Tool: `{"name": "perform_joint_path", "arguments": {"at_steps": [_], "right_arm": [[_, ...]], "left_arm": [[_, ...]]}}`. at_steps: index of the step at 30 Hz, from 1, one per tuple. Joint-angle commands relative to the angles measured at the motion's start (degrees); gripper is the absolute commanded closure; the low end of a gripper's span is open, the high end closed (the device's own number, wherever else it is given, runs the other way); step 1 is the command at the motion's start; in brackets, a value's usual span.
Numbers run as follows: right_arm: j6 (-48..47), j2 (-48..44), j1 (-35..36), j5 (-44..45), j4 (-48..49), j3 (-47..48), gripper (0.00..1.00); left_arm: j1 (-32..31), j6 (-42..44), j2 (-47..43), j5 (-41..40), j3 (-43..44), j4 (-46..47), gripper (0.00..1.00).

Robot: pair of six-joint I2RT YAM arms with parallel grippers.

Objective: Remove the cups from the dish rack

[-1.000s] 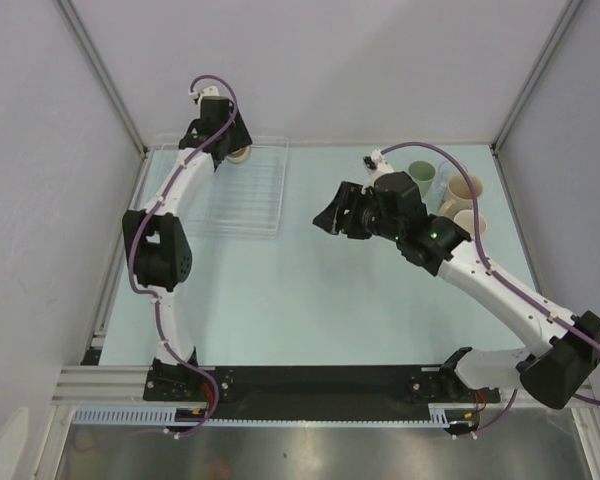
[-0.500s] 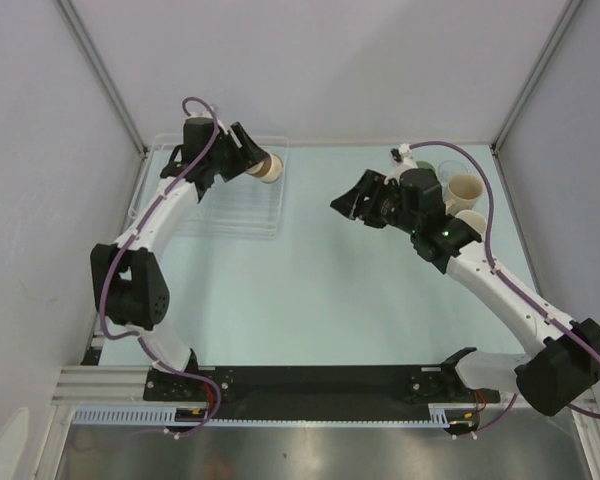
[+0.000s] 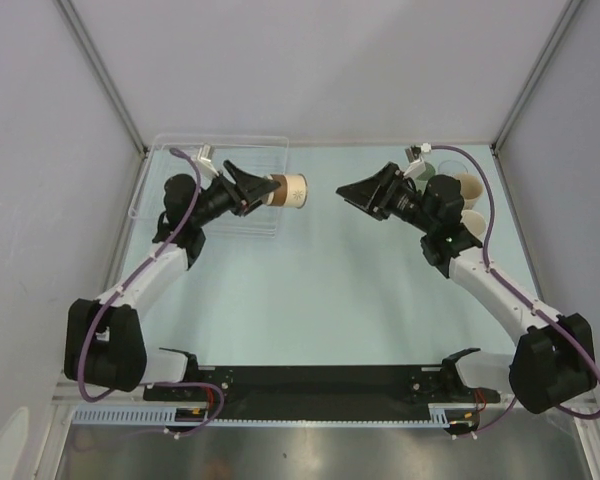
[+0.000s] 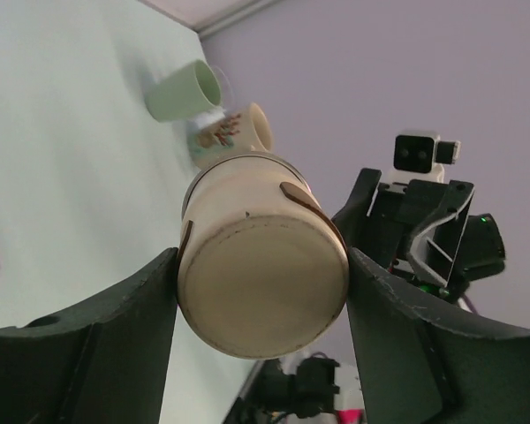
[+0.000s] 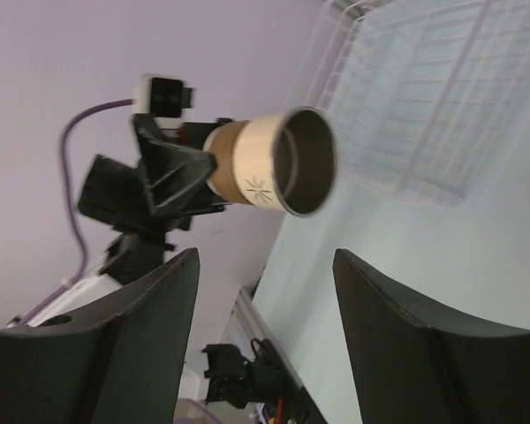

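Observation:
My left gripper is shut on the brown cup, a beige cup with a brown band, and holds it sideways in the air with its mouth towards the right arm. The cup's base fills the left wrist view; its dark mouth shows in the right wrist view. My right gripper is open and empty, facing the cup across a short gap. The clear dish rack lies at the back left with no cup showing in it. A pale green cup and a beige cup stand at the back right.
The set-down cups cluster behind my right arm near the back right corner. The white enclosure walls close in the back and both sides. The rack also shows in the right wrist view.
My left arm has lifted the brown cup out of the rack and swung it right, towards the table's middle. My right gripper has turned and moved back to face it.

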Motion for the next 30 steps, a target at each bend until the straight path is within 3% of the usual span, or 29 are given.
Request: {"name": "perform_joint_path", "arguments": {"at_steps": [1, 5, 10, 30], "right_arm": [[9.77, 1.09, 0.08, -7.68, 21.29, -2.74, 0.32], [14.09, 3.28, 0.34, -9.88, 28.61, -3.36, 0.32], [14.80, 4.78, 0.60, -9.88, 30.21, -3.97, 0.32], [14.37, 14.18, 8.34, -9.35, 33.63, 3.40, 0.33]], "left_arm": [[-1.32, -17.84, -0.05, 6.56, -7.79, 32.43, 1.00], [-2.90, -23.56, 1.44, 7.09, -10.61, 42.65, 1.00], [-3.17, -28.49, 3.73, 6.91, -12.37, 50.49, 1.00], [-4.13, -29.20, 6.11, 8.93, -11.32, 51.82, 1.00]]}}
